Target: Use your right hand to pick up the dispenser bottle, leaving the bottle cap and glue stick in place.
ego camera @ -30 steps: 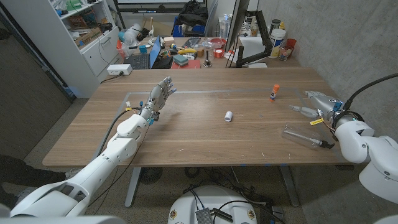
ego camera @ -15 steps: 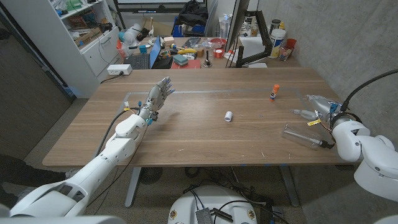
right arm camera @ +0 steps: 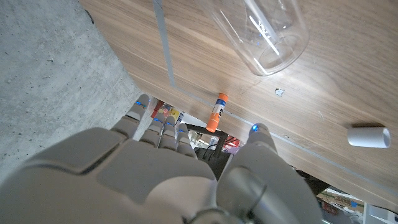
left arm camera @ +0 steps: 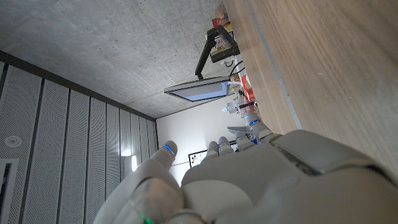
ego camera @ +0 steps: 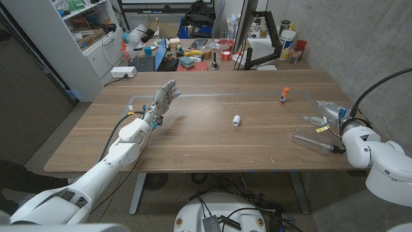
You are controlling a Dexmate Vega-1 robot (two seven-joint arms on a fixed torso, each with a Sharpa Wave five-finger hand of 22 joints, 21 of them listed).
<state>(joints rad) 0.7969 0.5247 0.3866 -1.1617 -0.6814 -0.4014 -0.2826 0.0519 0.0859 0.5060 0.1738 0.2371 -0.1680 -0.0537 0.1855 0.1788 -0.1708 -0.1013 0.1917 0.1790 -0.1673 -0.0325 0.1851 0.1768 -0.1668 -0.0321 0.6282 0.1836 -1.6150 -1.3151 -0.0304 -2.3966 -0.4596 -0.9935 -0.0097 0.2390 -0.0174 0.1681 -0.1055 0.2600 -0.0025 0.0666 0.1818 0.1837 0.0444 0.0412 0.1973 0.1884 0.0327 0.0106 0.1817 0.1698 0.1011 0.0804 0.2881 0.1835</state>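
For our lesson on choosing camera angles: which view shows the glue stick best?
The right wrist view: the glue stick is larger there, orange cap and label clear, standing beyond the right hand. The head view shows the glue stick small but whole, upright near the table's far edge. In the left wrist view I cannot make it out.

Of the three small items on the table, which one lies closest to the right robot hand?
The clear dispenser bottle, lying on its side just beside the right robot hand; the glue stick and white cap sit farther off.

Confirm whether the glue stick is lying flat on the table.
No. In the head view the glue stick stands upright, orange cap on top, on the wooden table.
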